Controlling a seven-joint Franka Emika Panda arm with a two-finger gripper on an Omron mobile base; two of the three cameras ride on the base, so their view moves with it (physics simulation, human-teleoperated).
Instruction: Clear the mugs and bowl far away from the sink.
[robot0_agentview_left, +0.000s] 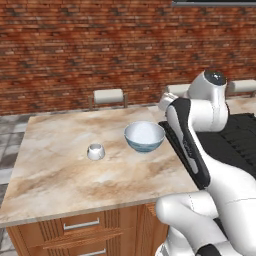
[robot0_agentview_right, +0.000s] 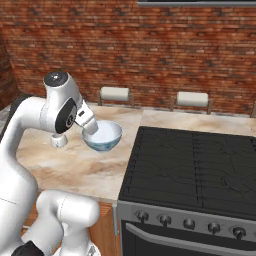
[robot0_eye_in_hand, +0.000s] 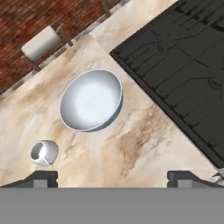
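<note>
The gripper (robot0_eye_in_hand: 112, 177) hangs above the counter with its jaws spread wide and nothing between them; its two dark fingertips (robot0_eye_in_hand: 41, 177) rise far apart at the bottom of the hand view, over bare marble.

Taking the bowl as the landmark: the counter (robot0_agentview_left: 60, 170) is a marble slab that carries it, stretching away on the bowl's side opposite the stove. The black stove (robot0_agentview_right: 200, 165) lies just beside the bowl, past the counter's edge, with a row of knobs along its front. Beyond the bowl, at the counter's far edge against the brick wall, stand chair backs (robot0_agentview_left: 108, 96) with pale cushions.

The bowl (robot0_agentview_left: 144, 136) itself sits upright near the counter's stove-side edge, white inside, pale blue outside, empty. In the right base view the arm's hand partly covers its far left rim.

The white mug (robot0_agentview_left: 95, 151) stands on the counter near the bowl, on the side away from the stove, apart from it and untouched. In the hand view it lies below and left of the bowl.
</note>
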